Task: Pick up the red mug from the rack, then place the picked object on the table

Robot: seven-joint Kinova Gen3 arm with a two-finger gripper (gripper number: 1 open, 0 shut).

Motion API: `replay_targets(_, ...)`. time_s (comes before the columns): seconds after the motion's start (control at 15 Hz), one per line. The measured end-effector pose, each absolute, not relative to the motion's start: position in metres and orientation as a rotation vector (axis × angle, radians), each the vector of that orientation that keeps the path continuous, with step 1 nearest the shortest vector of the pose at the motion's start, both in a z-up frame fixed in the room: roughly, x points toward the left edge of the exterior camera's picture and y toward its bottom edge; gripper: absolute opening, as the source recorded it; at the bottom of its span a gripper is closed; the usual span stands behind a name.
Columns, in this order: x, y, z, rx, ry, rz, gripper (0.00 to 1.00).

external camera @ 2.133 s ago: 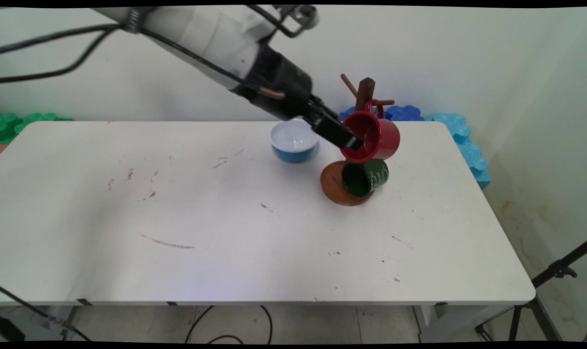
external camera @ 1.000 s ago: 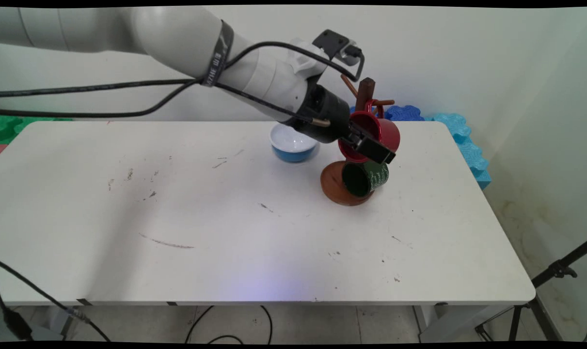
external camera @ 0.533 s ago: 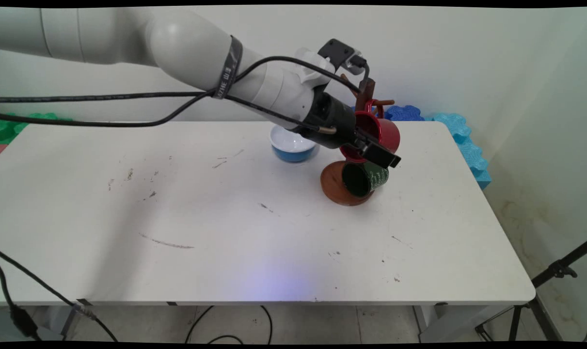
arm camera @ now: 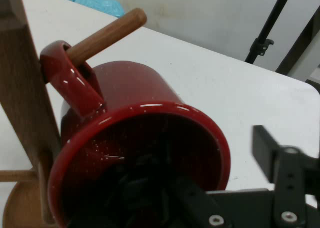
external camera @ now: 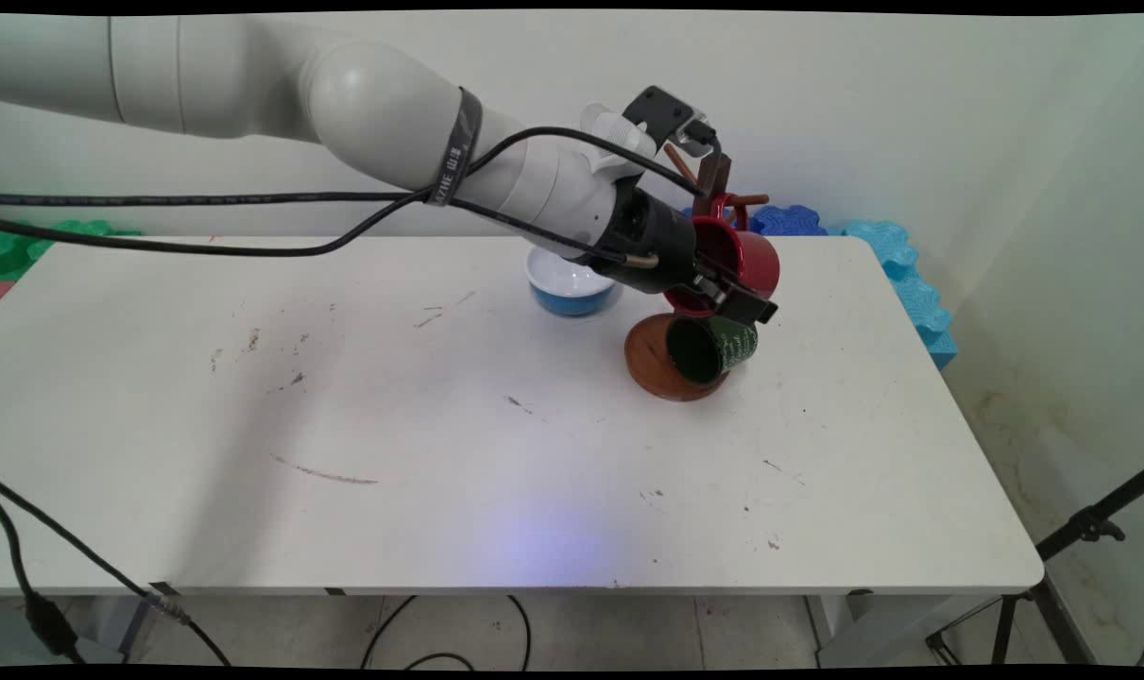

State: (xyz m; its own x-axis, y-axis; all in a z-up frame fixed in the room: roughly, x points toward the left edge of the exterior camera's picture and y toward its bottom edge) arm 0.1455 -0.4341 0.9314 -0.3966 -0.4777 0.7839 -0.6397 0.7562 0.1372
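Main view: tool point(external camera: 734, 300) at the red mug point(external camera: 756, 260), which hangs by its handle on the wooden mug tree point(external camera: 712, 179); green mug point(external camera: 713, 347) hung lower, over the tree's round base. Blue bowl point(external camera: 572, 283) just left, on the table point(external camera: 392, 425).

Hand view: one finger point(arm camera: 190, 200) inside the red mug's mouth, the other outside its wall; spread or clamped, cannot tell. Mug not yet lifted off its peg point(arm camera: 107, 33).

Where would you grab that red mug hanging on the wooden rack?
Probably by the rim. The red mug hangs by its handle on a peg of the wooden rack, its open mouth facing the gripper. One finger stands outside the wall and the other reaches inside, so coming straight at the mouth and pinching the wall suits its pose.
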Motion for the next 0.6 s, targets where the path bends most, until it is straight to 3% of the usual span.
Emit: replay_targets(0.6, 0.1478, -0.4346, 0.9259, 0.815, -2.076, 0.241, 0.0)
